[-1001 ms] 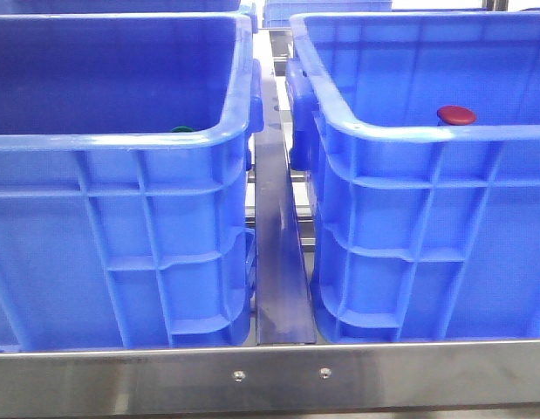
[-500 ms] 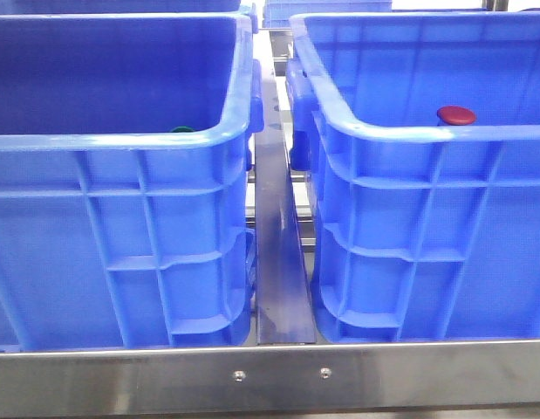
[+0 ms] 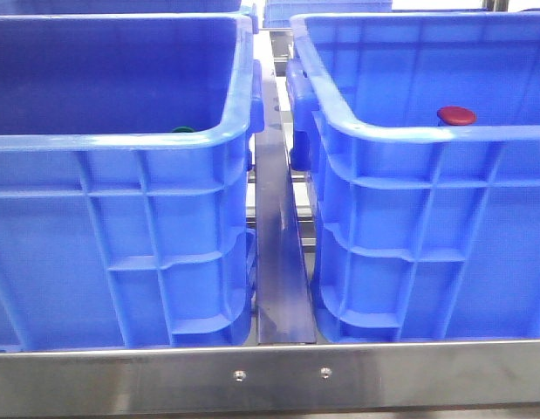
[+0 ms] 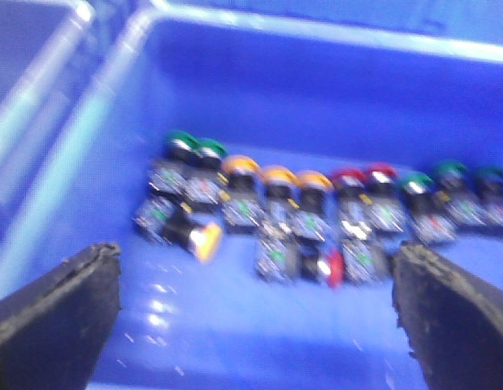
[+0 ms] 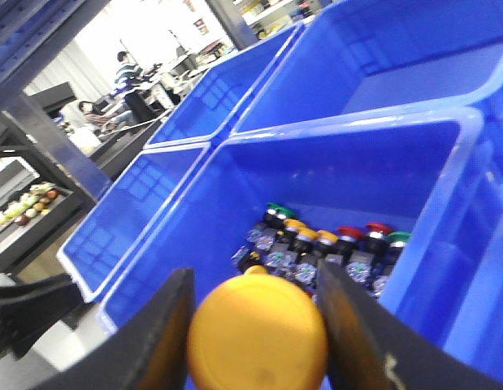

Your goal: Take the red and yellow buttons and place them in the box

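Two right fingers point(image 5: 170, 341) clamp yellow button point(image 5: 258, 333); lettering unreadable.

Saturated blue on 2 ribbed crates point(image 3: 121, 218) point(image 3: 427, 218), paler where light catches the rims. Brushed silver-grey on the metal rail point(image 3: 270, 377) and divider strip point(image 3: 278, 262). Deep red on 1 domed button cap point(image 3: 456, 114); a sliver of dark green point(image 3: 181, 129) behind the left crate's rim. Yellow-orange, glossy, on the cap point(image 5: 258, 335) between black fingers point(image 5: 158, 341). Matte black on the other gripper's pads point(image 4: 54, 325). Green, orange, red caps in a blurred row point(image 4: 316, 203), bodies black with silvery glints.
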Controlling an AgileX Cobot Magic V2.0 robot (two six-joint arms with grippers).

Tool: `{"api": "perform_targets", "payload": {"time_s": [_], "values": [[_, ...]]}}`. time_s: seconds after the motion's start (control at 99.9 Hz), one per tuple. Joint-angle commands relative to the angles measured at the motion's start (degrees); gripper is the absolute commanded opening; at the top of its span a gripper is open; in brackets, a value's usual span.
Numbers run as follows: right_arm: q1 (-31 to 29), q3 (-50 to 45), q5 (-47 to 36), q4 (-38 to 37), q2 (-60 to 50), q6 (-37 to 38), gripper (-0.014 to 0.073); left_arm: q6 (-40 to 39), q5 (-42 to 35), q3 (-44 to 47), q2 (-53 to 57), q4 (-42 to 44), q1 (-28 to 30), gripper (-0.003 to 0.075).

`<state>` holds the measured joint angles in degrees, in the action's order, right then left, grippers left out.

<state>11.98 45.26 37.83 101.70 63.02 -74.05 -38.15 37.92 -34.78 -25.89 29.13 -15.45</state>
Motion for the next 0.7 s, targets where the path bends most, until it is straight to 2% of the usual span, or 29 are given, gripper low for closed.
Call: {"api": "perform_targets", "payload": {"time_s": [0.0,0.22,0.3,0.36,0.43,0.601,0.691], "values": [[-0.1,2.0,0.7,5.6,-0.9,-1.9,0.0153,5.4,-5.6,-1.3,0.1,-3.4,-1.1,0.0637],[-0.1,2.0,-5.3,5.6,-0.9,-6.1,0.0153,9.8,-7.8,-1.3,0.0,-4.0,-2.0,0.0634],[-0.1,2.0,-9.4,5.6,-1.1,-9.0,0.0153,9.8,-7.8,-1.3,0.0,-3.3,-2.0,0.0591],[-0.1,2.0,-13.5,5.6,-1.1,-11.6,0.0153,9.8,-7.8,-1.3,0.0,-2.8,-2.0,0.0517],[-0.1,2.0,-18.4,5.6,-1.1,-14.6,0.0153,9.8,-7.8,-1.3,0.0,-2.6,-2.0,0.0386],[-0.1,2.0,-30.7,5.6,-1.1,-22.9,0.0153,9.8,-7.8,-1.3,0.0,-2.6,-2.0,-0.0025],[-0.4,2.1,-38.4,5.6,-0.8,-28.6,0.0153,9.8,-7.8,-1.3,0.0,-2.3,-2.0,-0.002]]}}
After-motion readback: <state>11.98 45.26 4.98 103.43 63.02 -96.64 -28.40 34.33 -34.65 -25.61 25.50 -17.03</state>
